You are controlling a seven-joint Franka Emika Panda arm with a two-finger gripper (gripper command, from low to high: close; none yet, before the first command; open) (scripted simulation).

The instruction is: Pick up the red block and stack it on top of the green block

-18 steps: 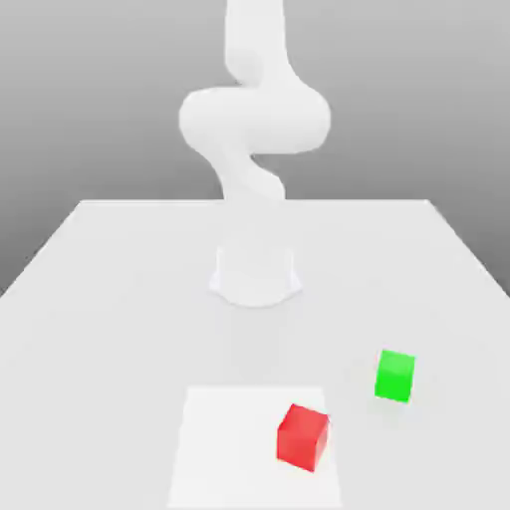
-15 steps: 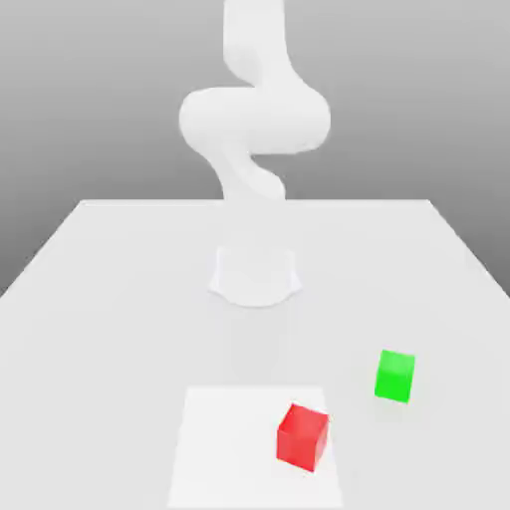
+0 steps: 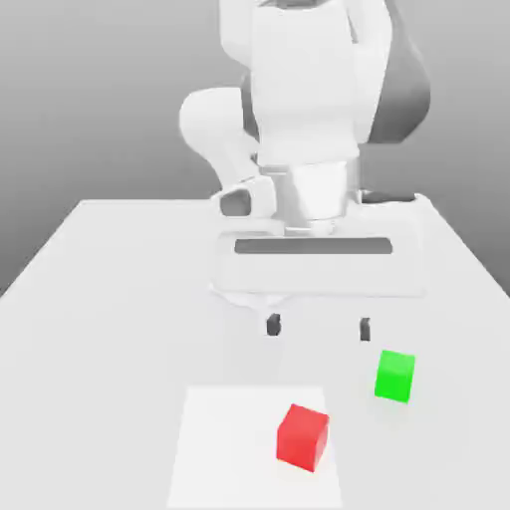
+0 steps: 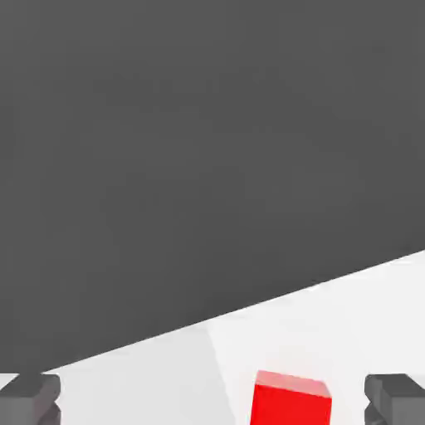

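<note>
The red block (image 3: 303, 436) lies on a pale square patch (image 3: 229, 448) near the table's front, slightly toward the exterior view's right. The green block (image 3: 395, 376) rests on the table behind it and further to the exterior view's right. My gripper (image 3: 319, 326) hangs open above the table, behind the red block and beside the green one, with nothing between its two dark fingertips (image 3: 273, 324). In the hand view the red block (image 4: 290, 399) sits between the fingertips (image 4: 29, 397), well below them.
The white table (image 3: 120, 299) stretches wide around both blocks. The arm's round base (image 3: 231, 284) stands at the table's middle, behind the gripper.
The hand and wrist have come into the exterior view, now hanging low over the table behind the blocks. Neither block has moved.
</note>
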